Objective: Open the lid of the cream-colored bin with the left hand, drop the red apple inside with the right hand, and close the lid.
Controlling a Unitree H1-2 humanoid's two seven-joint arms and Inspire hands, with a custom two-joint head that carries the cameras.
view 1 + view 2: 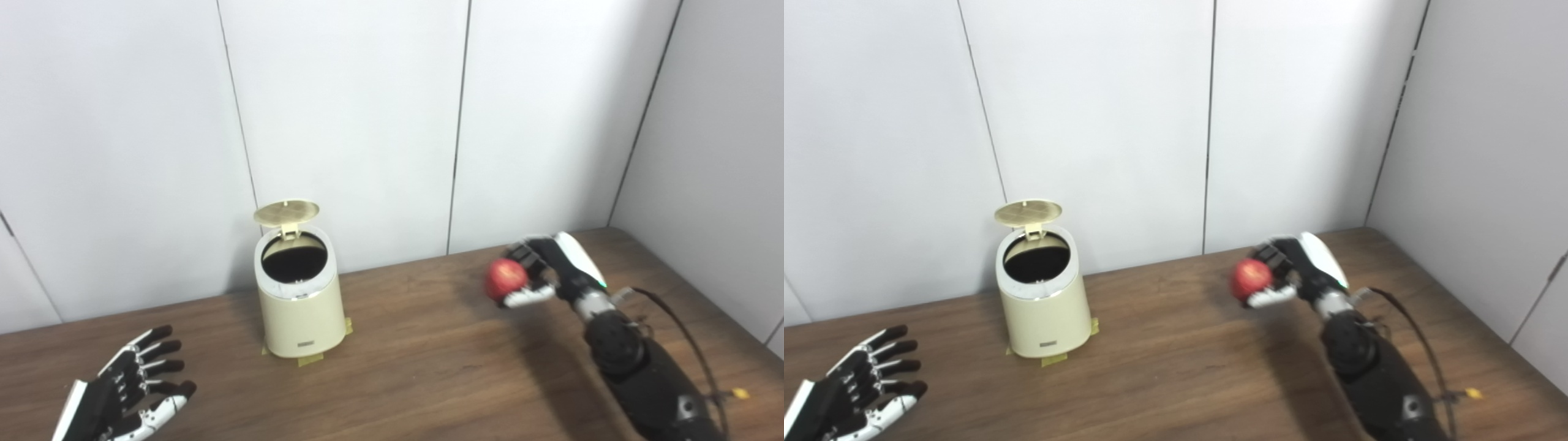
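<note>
The cream-colored bin [300,312] stands on the wooden table near the back wall, left of centre. Its round lid [286,212] is tipped up on the rear hinge, showing the dark inside. My right hand [542,272] is raised above the table on the right, shut on the red apple [506,278], well to the right of the bin. My left hand [131,389] hovers low at the front left, open with fingers spread, holding nothing, apart from the bin.
The brown wooden table [416,367] runs to white wall panels at the back and right. Yellow tape tabs [309,361] stick out under the bin's base. A black cable [686,331] trails along my right forearm.
</note>
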